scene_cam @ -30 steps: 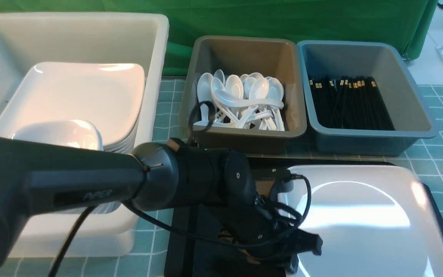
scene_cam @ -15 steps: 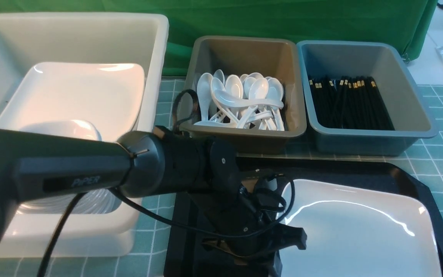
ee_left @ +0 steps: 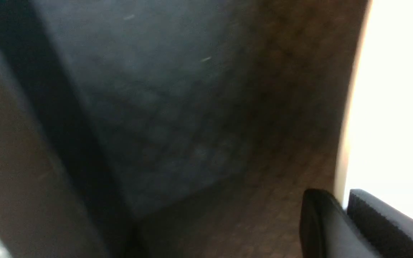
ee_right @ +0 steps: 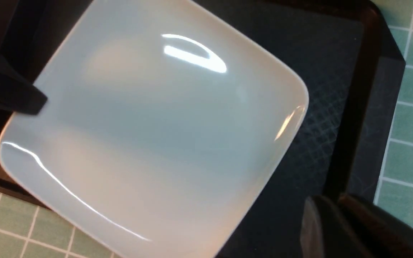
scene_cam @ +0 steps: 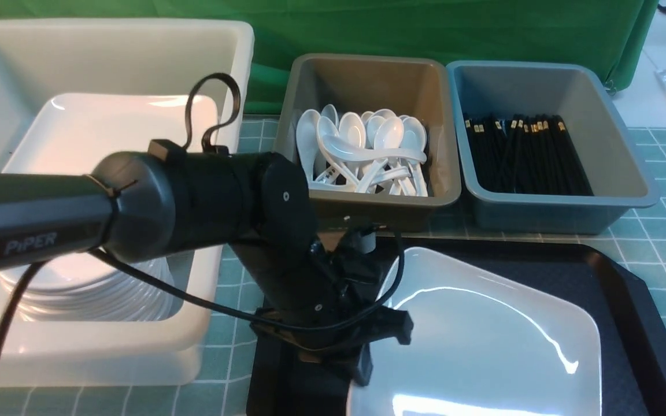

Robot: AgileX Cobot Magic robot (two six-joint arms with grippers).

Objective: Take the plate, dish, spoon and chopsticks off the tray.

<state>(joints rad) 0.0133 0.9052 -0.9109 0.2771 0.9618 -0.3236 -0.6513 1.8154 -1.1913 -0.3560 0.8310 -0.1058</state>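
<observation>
white plate (scene_cam: 483, 335), lower right, tilts off the black tray (scene_cam: 628, 277), rim pinched in the closed left claw (scene_cam: 382, 346); next probably a level carry into the upper-left tub (scene_cam: 235, 75). right claw (ee_right: 339, 229): cannot tell if open.

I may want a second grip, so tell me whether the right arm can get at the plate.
Probably yes. The left claw clamps one edge of the plate over the tray; the opposite edge is bare, and the right claw hovers well above the tray with nothing between.
</observation>
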